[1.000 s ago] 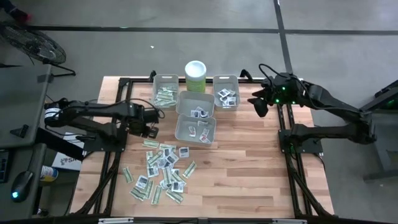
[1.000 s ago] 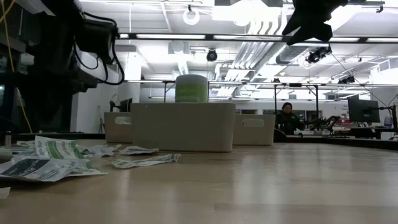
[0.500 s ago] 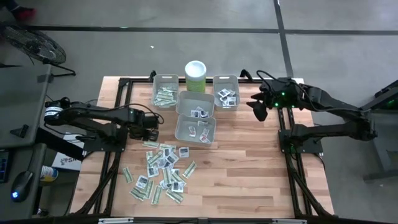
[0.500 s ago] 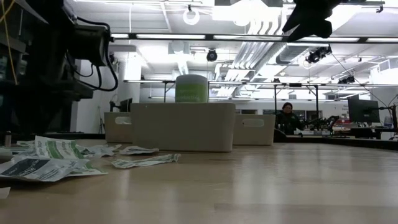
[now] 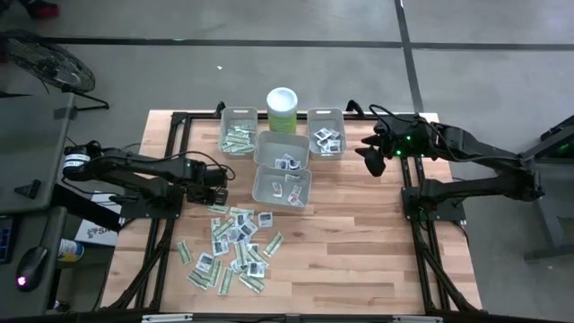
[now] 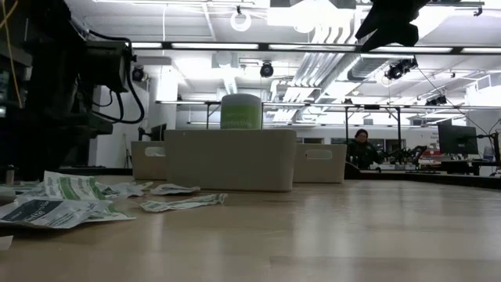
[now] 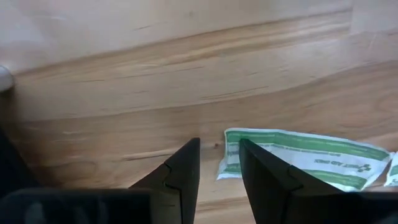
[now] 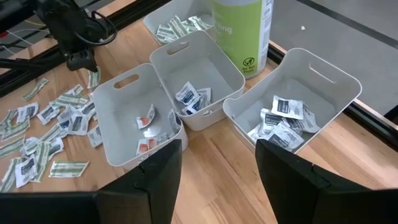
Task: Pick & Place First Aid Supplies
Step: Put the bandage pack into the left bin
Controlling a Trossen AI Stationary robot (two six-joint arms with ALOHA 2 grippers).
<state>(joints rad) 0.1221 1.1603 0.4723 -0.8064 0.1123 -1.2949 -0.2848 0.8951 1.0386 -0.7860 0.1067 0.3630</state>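
The first aid supplies [image 5: 235, 247] lie scattered flat on the wooden table's near left part: green-white strips and small white squares. My left gripper [image 5: 215, 192] points down, low over the pile's far edge. In the left wrist view its fingers [image 7: 219, 155] stand open by a narrow gap over bare wood, and the end of one green-white strip packet [image 7: 305, 158] lies flat just beside one finger. My right gripper [image 5: 369, 160] hangs open high over the table's far right, with nothing between its fingers [image 8: 217, 180].
Several grey bins stand at the table's far middle: one with strips [image 5: 239, 132], one with white squares [image 5: 326, 132], and two more [image 5: 282, 150] [image 5: 282, 186] with a few packets. A pale green canister [image 5: 282, 109] stands behind them. A person [image 6: 362, 149] sits in the room beyond.
My left gripper has come down toward the table and a little toward its near edge, over the pile's far edge, still pointing down. Its finger gap looks unchanged. The packets have stayed where they were.
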